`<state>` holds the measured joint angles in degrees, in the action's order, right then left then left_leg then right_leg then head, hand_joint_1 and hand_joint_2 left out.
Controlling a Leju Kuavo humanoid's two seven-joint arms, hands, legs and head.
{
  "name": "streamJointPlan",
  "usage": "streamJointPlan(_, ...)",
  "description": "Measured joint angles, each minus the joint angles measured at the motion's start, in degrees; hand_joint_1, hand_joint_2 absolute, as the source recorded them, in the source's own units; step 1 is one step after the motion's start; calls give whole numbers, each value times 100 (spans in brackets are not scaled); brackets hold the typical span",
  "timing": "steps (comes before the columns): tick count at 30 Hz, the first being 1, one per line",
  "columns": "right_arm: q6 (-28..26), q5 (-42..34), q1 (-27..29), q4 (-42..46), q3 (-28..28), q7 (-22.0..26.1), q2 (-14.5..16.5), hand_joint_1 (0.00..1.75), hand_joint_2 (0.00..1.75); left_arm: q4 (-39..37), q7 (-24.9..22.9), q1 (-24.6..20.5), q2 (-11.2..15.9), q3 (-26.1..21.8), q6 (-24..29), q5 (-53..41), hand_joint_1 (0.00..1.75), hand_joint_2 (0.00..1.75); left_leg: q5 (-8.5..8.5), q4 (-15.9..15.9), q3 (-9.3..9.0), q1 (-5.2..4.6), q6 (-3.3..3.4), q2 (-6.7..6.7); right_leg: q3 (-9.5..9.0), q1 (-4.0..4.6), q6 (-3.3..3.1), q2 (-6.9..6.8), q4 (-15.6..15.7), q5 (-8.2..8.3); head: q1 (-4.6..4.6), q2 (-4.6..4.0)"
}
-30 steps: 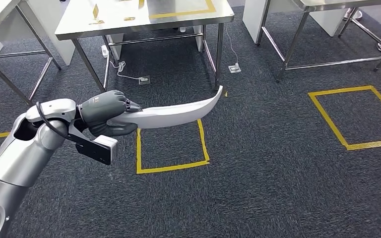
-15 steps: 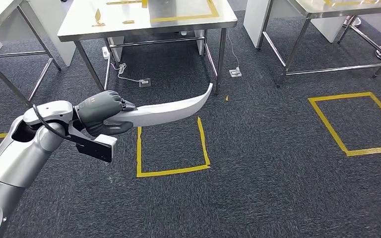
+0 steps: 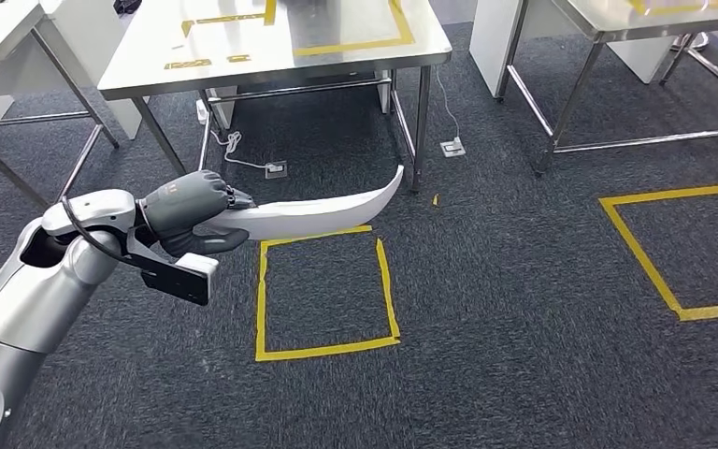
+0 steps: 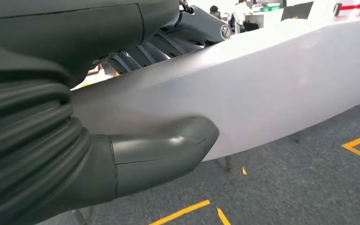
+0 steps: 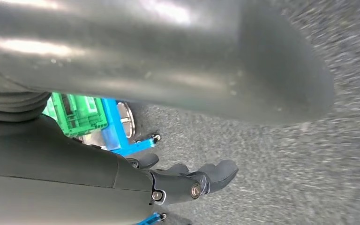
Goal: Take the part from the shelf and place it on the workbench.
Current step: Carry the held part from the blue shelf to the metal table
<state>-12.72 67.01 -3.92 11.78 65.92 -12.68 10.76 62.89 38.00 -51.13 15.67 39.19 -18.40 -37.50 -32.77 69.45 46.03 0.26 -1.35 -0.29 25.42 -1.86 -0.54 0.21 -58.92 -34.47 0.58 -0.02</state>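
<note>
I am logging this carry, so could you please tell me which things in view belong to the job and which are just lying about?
Part of the job:
- white curved part, held in the left hand
- steel workbench ahead

Just lying about:
- yellow tape square on the carpet
- cable and floor socket under the bench
- green crate
- right hand, holding nothing

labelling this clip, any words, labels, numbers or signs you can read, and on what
None can be read.
The white part held in the left hand is plain.
The workbench carries only yellow tape marks.
The floor squares are unlettered tape.
The green crate shows no legible label.
</note>
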Motion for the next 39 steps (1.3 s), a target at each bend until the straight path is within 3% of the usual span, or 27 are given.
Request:
streamJointPlan(3, -1, -9, 8, -2, 1, 25, 28, 0, 0, -32, 1, 24, 60, 6, -1, 8, 175, 175, 1410, -1028, -74, -139, 177, -19, -398, 39, 48, 8, 180, -283, 15, 1)
streamJointPlan(4, -3, -13, 6, 1, 1, 21, 36, 0, 0, -36, 2, 28, 72, 5, 0, 11, 175, 175, 1666, -1176, -126, -153, 193, -41, -518, 65, 71, 13, 223, -316, 19, 1)
streamJointPlan(6, -7, -16, -12, 9, 2, -19, 25, 0, 0, -26, 3, 20, 80, -1, 6, 19, 175, 175, 1616, -1188, -292, -133, 204, -85, -593, 88, 110, 13, 48, -175, 14, 0)
streamJointPlan(7, -9, -17, -20, 11, 2, -39, 19, 0, 0, -24, 6, 14, 74, -2, 11, 21, 175, 175, 1549, -1190, -393, -120, 228, -99, -477, 91, 133, 13, -268, -7, 9, 1)
streamJointPlan(9, -13, -26, -31, 13, 1, -1, 5, 0, 0, -25, 12, 17, 60, 4, 21, 21, 175, 175, 1364, -1188, -608, -114, 290, -121, 56, 89, 164, 7, -1045, 114, 5, 1)
streamJointPlan(10, -14, -31, -27, 13, 1, 36, 2, 0, 0, -27, 17, 27, 52, 8, 25, 21, 175, 175, 1253, -1189, -717, -118, 311, -133, 365, 103, 172, 5, -1342, -16, 4, 1)
streamJointPlan(11, -15, -35, -19, 13, 1, 69, -2, 0, 0, -28, 19, 45, 41, 10, 26, 21, 175, 175, 1138, -1190, -837, -123, 326, -148, 653, 119, 173, 6, -1512, -269, 2, 0)
streamJointPlan(13, -17, -39, 4, 13, 4, 79, -6, 0, 0, -29, 22, 84, 22, 11, 28, 21, 175, 175, 890, -1191, -1126, -142, 347, -181, 1105, 153, 149, 8, -1476, -814, -3, 1)
streamJointPlan(14, -20, -41, 15, 13, 7, 73, -7, 0, 0, -33, 22, 99, 15, 11, 30, 21, 175, 175, 758, -1190, -1293, -158, 355, -192, 1271, 167, 124, 11, -1306, -894, -3, 1)
streamJointPlan(15, -25, -45, 32, 13, 9, 68, -8, 0, 0, -39, 23, 111, 8, 13, 32, 21, 175, 175, 623, -1190, -1459, -175, 361, -197, 1402, 182, 89, 16, -1051, -713, -4, 1)
streamJointPlan(17, -39, -51, 80, 13, 14, 95, -9, 0, 0, -73, 24, 130, -12, 19, 36, 21, 175, 175, 349, -1165, -1723, -206, 356, -227, 1581, 219, 20, 29, -399, 409, 0, 1)
streamJointPlan(18, -48, -57, 96, 13, 15, 113, -9, 0, 0, -90, 24, 136, -26, 22, 39, 17, 175, 175, 206, -1151, -1820, -216, 343, -249, 1600, 243, -8, 37, -171, 925, 2, 1)
streamJointPlan(19, -59, -60, 102, 14, 17, 107, -10, 0, 0, -95, 24, 137, -34, 21, 46, 14, 175, 175, 110, -1109, -1924, -220, 324, -273, 1576, 258, -33, 47, -28, 1265, 6, 1)
streamJointPlan(20, -69, -61, 90, 17, 18, 71, -10, 0, 0, -92, 28, 122, -41, 16, 59, 13, 175, 175, 78, -1021, -1991, -223, 300, -294, 1505, 272, -61, 51, 4, 1303, 8, 2)
streamJointPlan(22, -81, -54, 50, 25, 18, -55, -10, 0, 0, -74, 43, 78, -30, 4, 84, 10, 175, 175, 205, -615, -1925, -215, 239, -242, 1283, 258, -136, 42, 16, 1223, 11, 1)
streamJointPlan(24, -83, -40, 23, 33, 17, -71, -13, 0, 0, -78, 59, 59, -20, 4, 92, 7, 175, 175, 288, 13, -1532, -187, 154, -126, 1075, 237, -194, 23, 16, 1071, 20, 0)
streamJointPlan(25, -83, -35, 19, 36, 17, -32, -16, 0, 0, -82, 65, 71, -15, 5, 92, 5, 175, 175, 179, 291, -1291, -161, 112, -77, 973, 224, -201, 18, 16, 976, 25, 0)
streamJointPlan(27, -77, -31, 18, 37, 17, 45, -18, 0, 0, -97, 68, 103, -8, 7, 92, 1, 175, 175, -305, 575, -854, -97, 50, -43, 750, 187, -181, 18, 20, 778, 27, 0)
streamJointPlan(28, -73, -31, 20, 37, 17, 64, -18, 0, 0, -104, 70, 115, -7, 8, 92, -2, 175, 175, -535, 554, -704, -71, 23, -36, 623, 163, -165, 18, 23, 671, 26, 0)
streamJointPlan(29, -69, -31, 21, 37, 17, 67, -18, 0, 0, -111, 72, 119, -7, 8, 92, -3, 175, 175, -644, 419, -610, -50, -1, -28, 491, 139, -147, 18, 25, 564, 27, 0)
streamJointPlan(30, -68, -32, 21, 37, 17, 66, -18, 0, 0, -118, 73, 120, -5, 8, 92, -3, 175, 175, -563, 180, -557, -32, -27, -17, 353, 113, -125, 19, 27, 452, 27, 1)
streamJointPlan(31, -68, -34, 21, 37, 17, 66, -18, 0, 0, -126, 73, 122, -3, 8, 92, -4, 175, 175, -198, -150, -535, -15, -46, 7, 236, 93, -96, 19, 35, 340, 28, 1)
streamJointPlan(33, -75, -38, 11, 38, 19, 75, -22, 0, 0, -144, 72, 131, 9, 9, 95, -8, 175, 175, 716, -795, -518, 1, -43, 94, 5, 80, -22, 25, 51, 106, 37, 1)
streamJointPlan(34, -80, -39, 6, 39, 19, 67, -23, 0, 0, -145, 70, 142, 15, 8, 99, -15, 175, 175, 1023, -975, -540, 5, -15, 123, -114, 86, 19, 24, 73, 25, 41, 0)
streamJointPlan(35, -84, -39, 0, 42, 20, 48, -25, 0, 0, -141, 70, 146, 20, 6, 108, -21, 175, 175, 1108, -1053, -577, 6, 24, 129, -213, 100, 61, 22, 69, 1, 43, 0)
streamJointPlan(37, -87, -40, -6, 46, 20, -31, -26, 0, 0, -119, 74, 148, 20, -4, 128, -32, 175, 175, 1064, -1057, -773, 20, 123, 74, -271, 110, 130, 9, -107, 100, 30, 0)
streamJointPlan(39, -86, -42, -10, 48, 20, -79, -27, 0, 0, -110, 78, 144, 21, -8, 140, -39, 175, 175, 971, -1081, -987, 15, 224, 39, 44, 104, 169, 3, -696, 220, 13, 1)
